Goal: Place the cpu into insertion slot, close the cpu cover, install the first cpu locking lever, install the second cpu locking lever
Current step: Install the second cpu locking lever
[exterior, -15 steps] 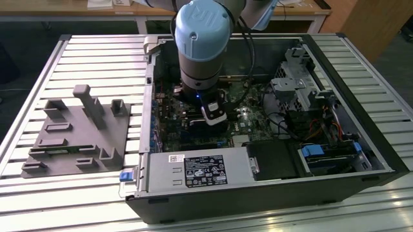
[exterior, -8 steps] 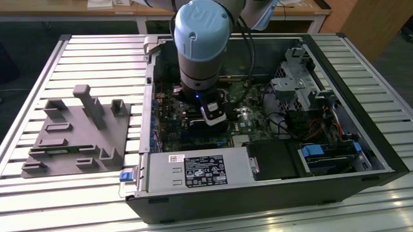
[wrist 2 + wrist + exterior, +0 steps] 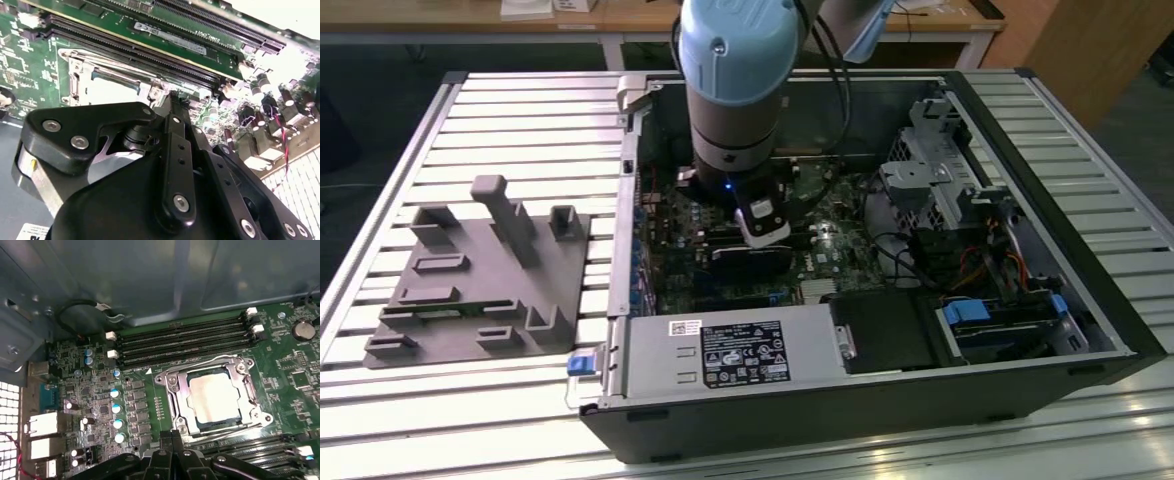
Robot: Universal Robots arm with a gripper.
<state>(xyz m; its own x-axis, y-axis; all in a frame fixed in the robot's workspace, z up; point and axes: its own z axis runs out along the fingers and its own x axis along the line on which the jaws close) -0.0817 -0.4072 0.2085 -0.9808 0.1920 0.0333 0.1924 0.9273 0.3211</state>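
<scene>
Centre of the exterior view, a pale blue-and-grey robot arm point(image 3: 734, 90) reaches down into an open black computer case point(image 3: 1067, 200) lying on a silver slatted metal table point(image 3: 520, 110); the arm's black gripper point(image 3: 767, 235) hangs just above the green motherboard point(image 3: 834, 250), and its tips are hard to make out there.

In both wrist views the gripper point(image 3: 172, 436) point(image 3: 172, 100) has its fingers pressed together with nothing seen between them; it sits just beside the socket area, and I cannot tell whether it touches the board.

The cpu point(image 3: 215, 397), a small flat square chip with a pale silver-grey face, lies seated in the insertion slot point(image 3: 169, 381), a square socket with a metal rim; the slot itself is mostly hidden under chip and frame. The cpu cover point(image 3: 182, 407), a square silver metal frame plate with a cut-out centre, lies flat over the chip's edges; thin wire levers run along its sides, but whether they are latched cannot be told.

In the second wrist view the chip's pale face point(image 3: 107, 90) is partly cut off behind the gripper body; long black memory slots point(image 3: 185, 342) run just beside the socket.

At the exterior view's left a grey moulded fixture block point(image 3: 474, 280) rests on the table, close beside the case.
</scene>
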